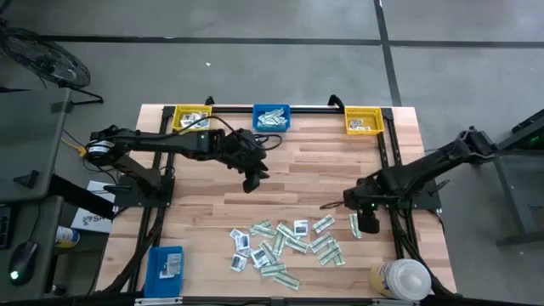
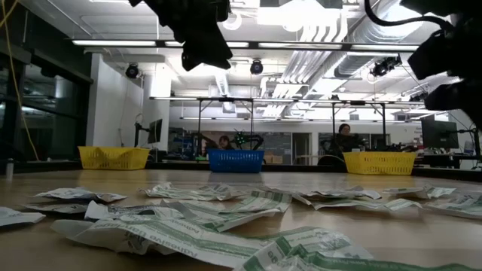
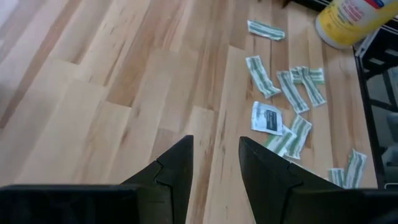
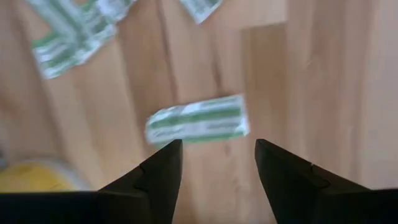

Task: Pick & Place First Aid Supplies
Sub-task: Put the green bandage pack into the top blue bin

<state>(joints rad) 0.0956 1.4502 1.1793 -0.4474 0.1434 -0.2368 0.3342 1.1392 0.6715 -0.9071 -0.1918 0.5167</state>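
The right end effector (image 1: 369,223) is hovering low over the counter (image 1: 289,183) at about four o'clock in the overhead view. Its fingers (image 4: 158,174) are standing partly open with nothing between them, and they are framing a single green-and-white strip packet (image 4: 198,120) that is lying flat on the wood just beyond the fingertips, not touching them. In the overhead view that packet (image 1: 354,225) is sitting just beside the end effector, at the three o'clock edge of the scattered first aid supplies (image 1: 285,248).

The supplies are lying loose along the six o'clock side of the counter, green-striped strips mixed with squarish white packets, some overlapping.

The left end effector (image 1: 252,180) is hanging above bare wood near the counter's centre, well apart from the pile. Its fingers (image 3: 177,169) are standing partly open and are holding nothing.

Three small bins are lining the twelve o'clock edge: a yellow bin (image 1: 191,118) at eleven o'clock, a blue bin (image 1: 271,118) at twelve and another yellow bin (image 1: 362,121) at one o'clock, each holding some packets. A large white-capped bottle (image 1: 401,279) is standing at the five o'clock corner.
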